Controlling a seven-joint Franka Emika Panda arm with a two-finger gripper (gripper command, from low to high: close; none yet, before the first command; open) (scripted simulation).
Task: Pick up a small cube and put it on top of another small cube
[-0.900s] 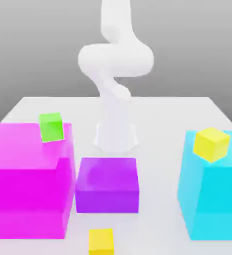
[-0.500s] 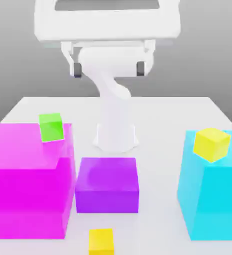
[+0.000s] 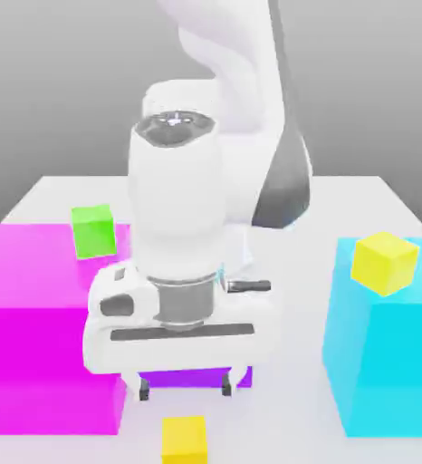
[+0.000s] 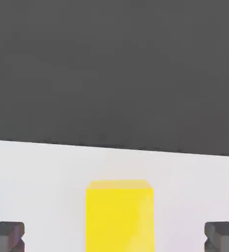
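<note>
- Gripper (image 3: pixel 187 388) spread wide, grasping nothing, pointed down over the white table (image 3: pixel 359 195).
- Golden-yellow small cube (image 3: pixel 185 439) on table at 6 o'clock of gripper, apart from fingertips (image 4: pixel 6 235).
- Green cube (image 3: pixel 93 230) atop magenta block (image 3: pixel 43 308), at 10 o'clock.

1. The white arm reaches toward the camera in the exterior view, its wrist bent so the hand points down at the table (image 3: pixel 61 195).
2. The gripper (image 3: pixel 186 388) hangs low over the table, just behind the small cube (image 3: pixel 184 439).
3. Its two dark fingertips (image 4: pixel 6 235) stand wide apart, holding nothing, with the small cube between their lines.
</note>
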